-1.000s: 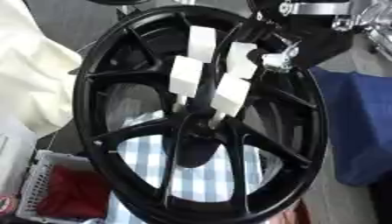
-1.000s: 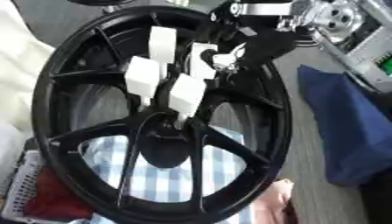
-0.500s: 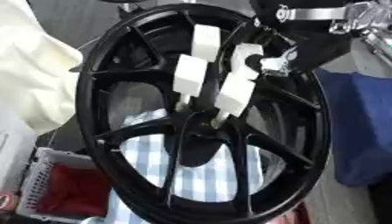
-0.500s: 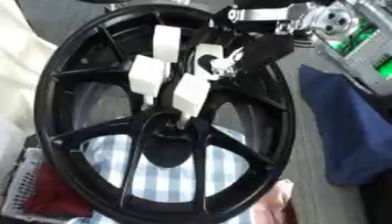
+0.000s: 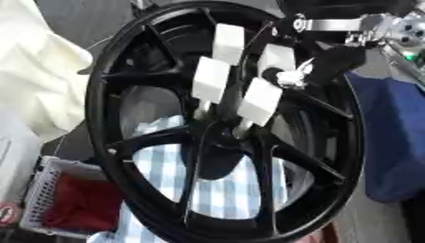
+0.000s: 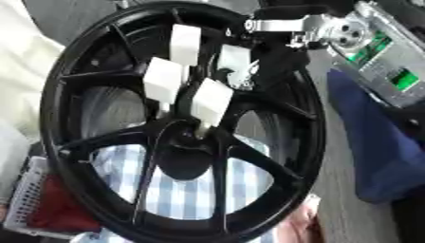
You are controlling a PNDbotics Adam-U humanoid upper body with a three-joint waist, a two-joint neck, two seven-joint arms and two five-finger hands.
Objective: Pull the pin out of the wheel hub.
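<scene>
Standing close, I look past the blue-and-white checked cloth (image 5: 224, 190) at six o'clock, seen through the lower spokes, and the white mesh basket (image 5: 46, 190) holding something red at about eight o'clock. Over them stands the black wheel (image 5: 116, 156), set on edge and filling the view. At its middle is the wheel hub (image 5: 222, 142), and four white block-headed pins rise from it in a cluster toward twelve o'clock: a left one (image 5: 210, 79), a top one (image 5: 228, 43), a lower right one (image 5: 262, 100) and an upper right one (image 5: 276, 60).

Farther back, at about one to two o'clock, the robot's right hand (image 5: 332, 61) comes in over the rim. Its dark fingers sit just beside the upper right pin, by a small silver fitting (image 5: 292, 76). I cannot tell whether they are curled on the pin or only resting against it. The left hand shows nowhere.

Against half a second ago, the hand has edged in closer to that pin, and the wrist with its silver joint (image 6: 345, 31) has dropped further into view. All four pins look seated as before, none lifted. So I judge the pull has not started; the hand seems to be settling a hold first.

Beyond, at three o'clock, lies a dark blue cloth (image 5: 390, 142).
</scene>
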